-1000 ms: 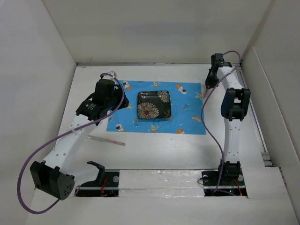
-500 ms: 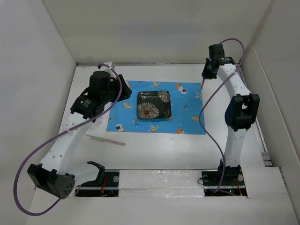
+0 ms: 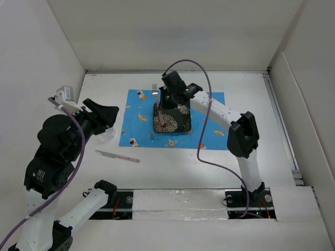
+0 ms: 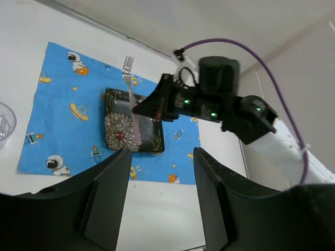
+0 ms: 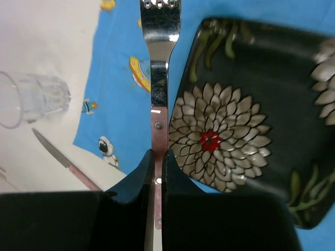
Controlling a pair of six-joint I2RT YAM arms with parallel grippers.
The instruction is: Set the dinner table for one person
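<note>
One fork [image 5: 159,78] sits pinched in right end effector [image 5: 158,158].

This is a robotics lab test cell rather than a home dining room. Plain white panels [image 3: 172,36] box in the white table [image 3: 178,167], two robot arms [image 3: 243,136] are bolted at its near edge, and purple cables [image 3: 188,60] trail from them. The only homely things are a cartoon placemat [image 3: 138,115], flowered plate [image 3: 167,124], glass [image 3: 108,133], knife [image 3: 118,155] and fork [image 3: 155,88].

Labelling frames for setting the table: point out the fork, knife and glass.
fork [image 5: 159,83]: right wrist view, steel neck below the tines.
knife [image 3: 118,156]: top external view, midpoint of its length.
glass [image 5: 34,99]: right wrist view, side wall.
</note>
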